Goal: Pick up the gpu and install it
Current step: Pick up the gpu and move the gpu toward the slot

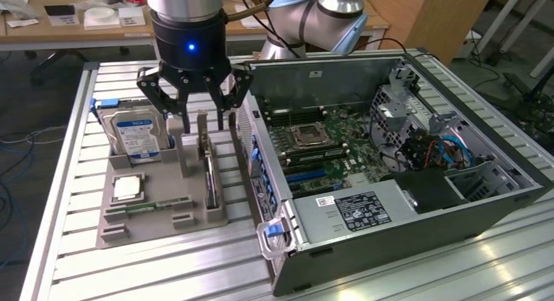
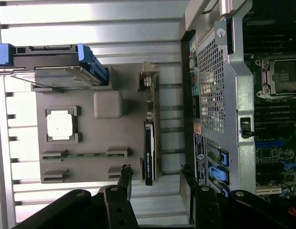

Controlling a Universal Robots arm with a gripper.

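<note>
We find the gpu, thin, dark-faced and tan-backed, standing on edge in the tray, at the exterior view's left of the case. The gripper hangs spread over its far end, with no contact seen.

arm: bent over from far side | wrist: vertical, at exterior view's left | pincer: pointing down, fingers spread wide

your gripper hangs over the holder, jaws apart, with the gpu standing on edge in its slot under the gap between them. outside one jaw lies the computer case, beside the holder. outside the other jaw, on the holder, sit the hard drive, processor and memory stick.
</note>
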